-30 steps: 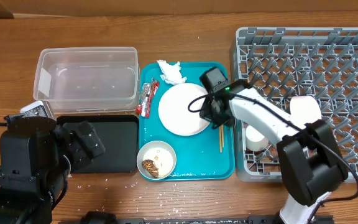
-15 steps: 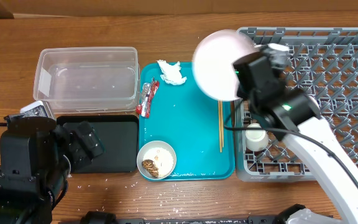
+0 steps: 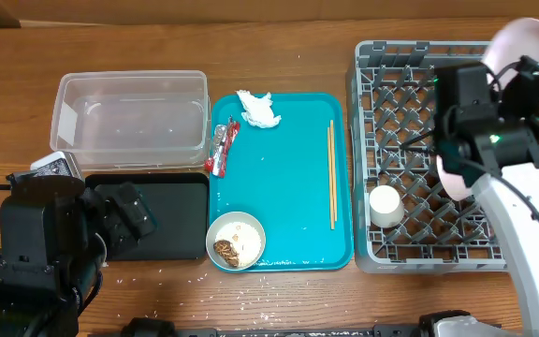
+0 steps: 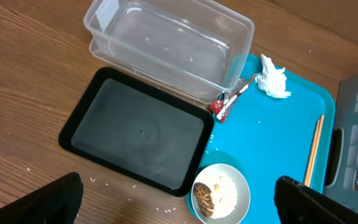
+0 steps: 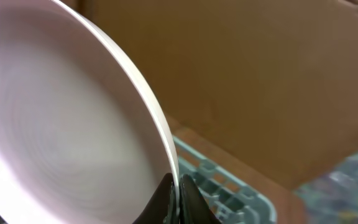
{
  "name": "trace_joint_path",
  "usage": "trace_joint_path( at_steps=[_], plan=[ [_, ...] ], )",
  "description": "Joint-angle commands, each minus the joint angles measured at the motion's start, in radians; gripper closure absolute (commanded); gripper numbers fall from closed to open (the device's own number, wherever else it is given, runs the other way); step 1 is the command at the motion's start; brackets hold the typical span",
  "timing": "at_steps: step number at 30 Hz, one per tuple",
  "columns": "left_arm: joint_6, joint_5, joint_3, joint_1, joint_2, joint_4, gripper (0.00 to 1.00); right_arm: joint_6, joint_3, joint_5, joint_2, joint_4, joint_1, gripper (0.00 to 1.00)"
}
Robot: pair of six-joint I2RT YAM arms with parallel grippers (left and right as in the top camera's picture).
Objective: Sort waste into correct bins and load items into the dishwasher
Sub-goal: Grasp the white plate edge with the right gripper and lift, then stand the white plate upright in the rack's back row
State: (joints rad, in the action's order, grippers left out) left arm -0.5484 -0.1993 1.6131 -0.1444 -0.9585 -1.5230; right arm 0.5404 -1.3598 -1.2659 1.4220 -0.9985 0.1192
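My right gripper (image 3: 535,77) is shut on the rim of the large pink-white plate (image 3: 520,39) and holds it on edge above the far right of the grey dish rack (image 3: 410,84). The right wrist view shows the jaws (image 5: 178,193) pinching the plate (image 5: 61,124). A white cup (image 3: 386,206) and a pink dish (image 3: 452,180), partly hidden by the arm, sit in the rack. The tissue (image 3: 257,109), red wrapper (image 3: 221,148), chopsticks (image 3: 331,173) and a bowl of food scraps (image 3: 235,240) lie on the teal tray (image 3: 288,197). My left gripper (image 4: 178,186) is open and empty.
The clear tub (image 3: 131,117) stands at the back left with the black tray (image 3: 162,217) in front of it. Rice grains are scattered on the wood near the black tray. A cardboard wall stands behind the rack (image 5: 222,180).
My right gripper lifted the large plate off the teal tray and carried it right and back, over the rack's far right. The left arm has not moved.
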Motion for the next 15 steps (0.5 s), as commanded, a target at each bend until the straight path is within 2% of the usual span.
trace_joint_path(
  at_steps=[1,15],
  plan=[
    [-0.013,-0.017,0.012,-0.006,-0.002,0.002,0.0,-0.026,0.013,-0.047,0.079,0.005,-0.039,0.96],
    [-0.013,-0.017,0.012,-0.006,-0.002,0.002,0.0,-0.081,0.013,-0.044,0.308,0.023,-0.037,0.96]
  ],
)
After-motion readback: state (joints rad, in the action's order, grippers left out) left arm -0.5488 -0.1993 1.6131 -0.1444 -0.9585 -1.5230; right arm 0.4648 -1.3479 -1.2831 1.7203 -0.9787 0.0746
